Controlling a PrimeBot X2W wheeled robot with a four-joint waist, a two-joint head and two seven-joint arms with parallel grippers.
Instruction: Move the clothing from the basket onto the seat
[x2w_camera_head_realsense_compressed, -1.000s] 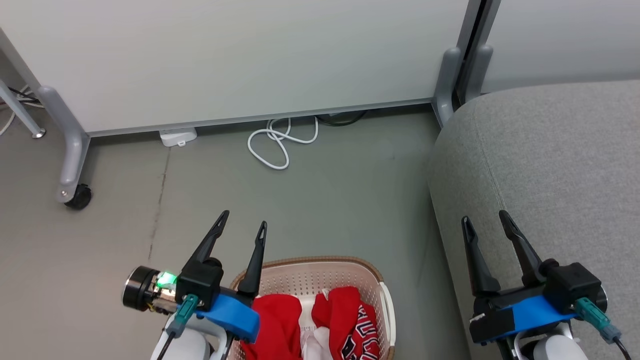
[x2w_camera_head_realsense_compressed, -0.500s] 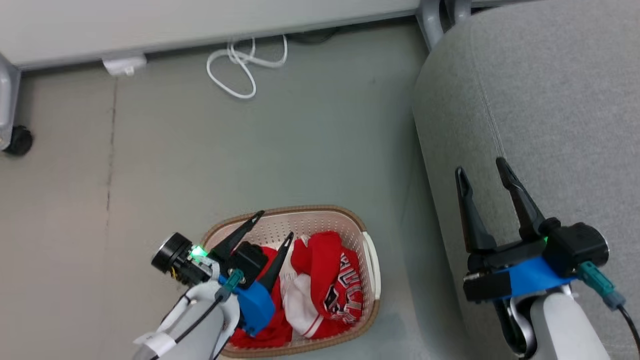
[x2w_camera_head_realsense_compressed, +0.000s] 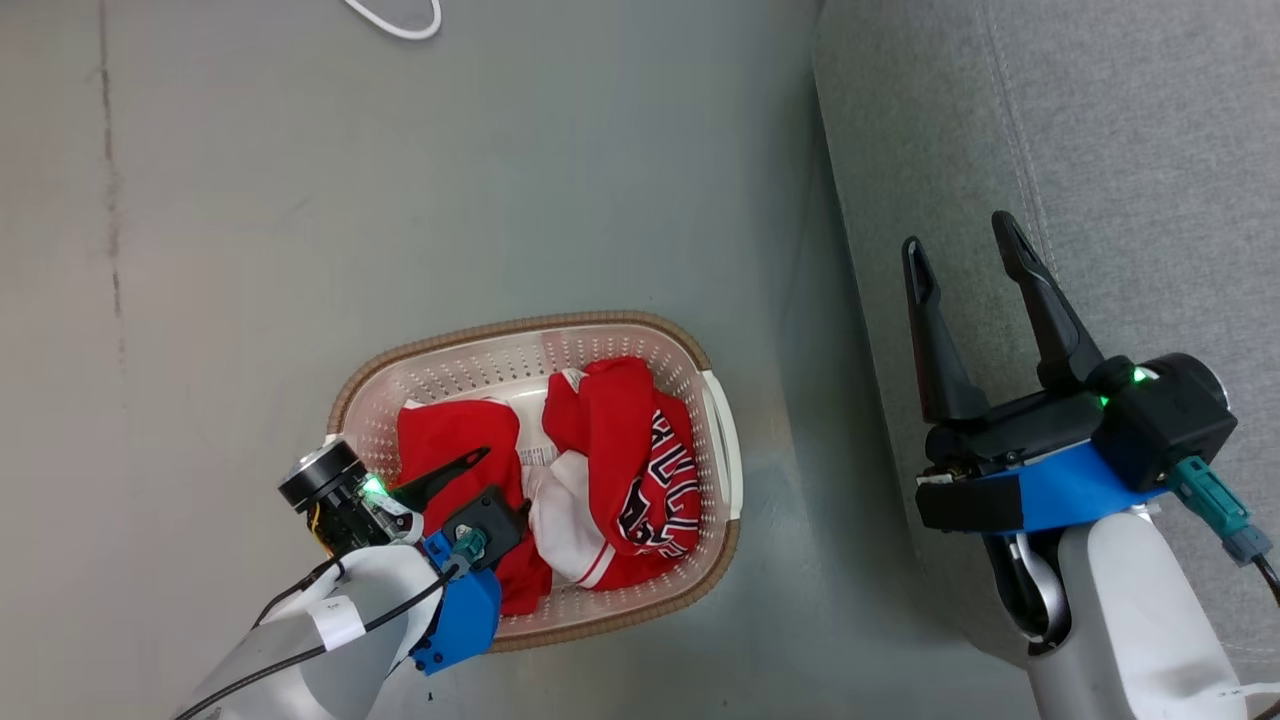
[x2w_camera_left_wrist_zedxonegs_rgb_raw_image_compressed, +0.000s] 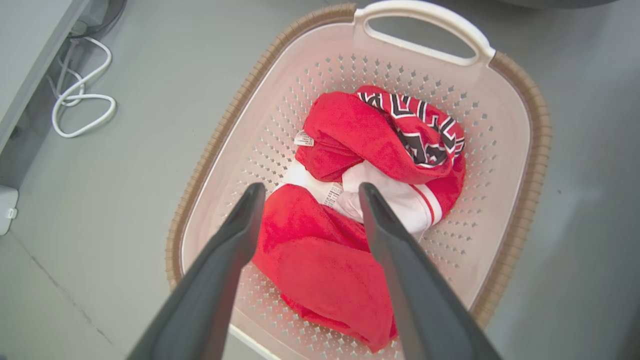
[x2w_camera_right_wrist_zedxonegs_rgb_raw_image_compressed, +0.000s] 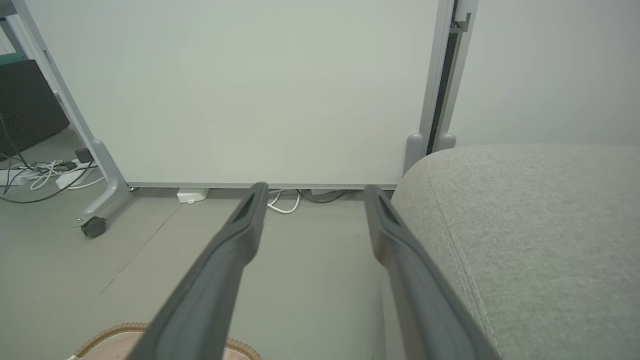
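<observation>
Floor (x2w_camera_head_realsense_compressed: 250, 200): smooth grey, a loop of white cord (x2w_camera_head_realsense_compressed: 405, 37) at its far edge; a pale wall (x2w_camera_right_wrist_zedxonegs_rgb_raw_image_compressed: 250, 90) on wheeled legs stands behind it in the right wrist view
Sofa seat (x2w_camera_head_realsense_compressed: 1100, 120): grey cloth at the right, its rounded edge near the basket but apart from it
Basket (x2w_camera_head_realsense_compressed: 520, 325): cream with a brown rim, on the floor; its long axis runs left to right across the head view, one white handle toward the sofa
Clothes (x2w_camera_head_realsense_compressed: 610, 440): red with white trim, all in the basket, two heaps side by side (black-and-white lettering on the one nearer the sofa)
Left gripper (x2w_camera_left_wrist_zedxonegs_rgb_raw_image_compressed: 311, 190): fingers spread wide, gripping nothing, over the heap farther from the sofa; touching or not, I cannot tell
Right gripper (x2w_camera_head_realsense_compressed: 957, 232): fingers spread, empty, above the seat's edge
Change: the head camera has tipped down, so the whole basket is in its picture; the left gripper has come down over the clothes
</observation>
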